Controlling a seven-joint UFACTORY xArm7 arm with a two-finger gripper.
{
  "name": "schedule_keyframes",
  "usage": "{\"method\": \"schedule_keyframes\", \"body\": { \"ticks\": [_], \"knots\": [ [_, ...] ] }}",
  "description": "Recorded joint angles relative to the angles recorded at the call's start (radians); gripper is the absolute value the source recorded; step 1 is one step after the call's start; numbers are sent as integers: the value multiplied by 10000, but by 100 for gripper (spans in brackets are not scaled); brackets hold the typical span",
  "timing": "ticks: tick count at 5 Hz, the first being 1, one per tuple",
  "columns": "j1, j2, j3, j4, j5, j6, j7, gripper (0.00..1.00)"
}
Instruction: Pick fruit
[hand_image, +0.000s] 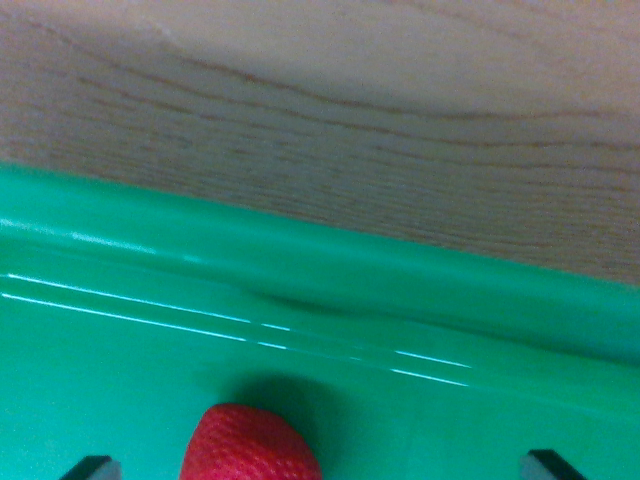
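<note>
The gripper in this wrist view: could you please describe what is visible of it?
Only two dark, nearly black fingertips show, poking up at the bottom edge, one on each side of the picture. Both look flat-topped and angular. The gripper body, cables and markings are out of frame.

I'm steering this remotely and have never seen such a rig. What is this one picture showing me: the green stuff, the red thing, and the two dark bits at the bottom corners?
This is the view from a camera mounted on the robot arm's wrist, looking down past its gripper. The two dark corners at the bottom edge are the tips of its fingers, one on each side, spread apart with nothing held between them yet. The green surface is a glossy plastic tray with a raised rim, sitting on a wooden table seen at the top. The red thing is a strawberry lying in the tray, only partly in frame, nearer the finger on the wrist view's left. Whether it is real or a toy cannot be told.
</note>
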Motion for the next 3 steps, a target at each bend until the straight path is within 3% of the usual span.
{"method": "schedule_keyframes", "body": {
  "ticks": [1,2,3],
  "knots": [
    [36,120,38,-261,29,-386,-116,0],
    [36,120,38,-261,29,-386,-116,0],
    [71,236,75,-513,57,-757,-228,0]
  ]
}}
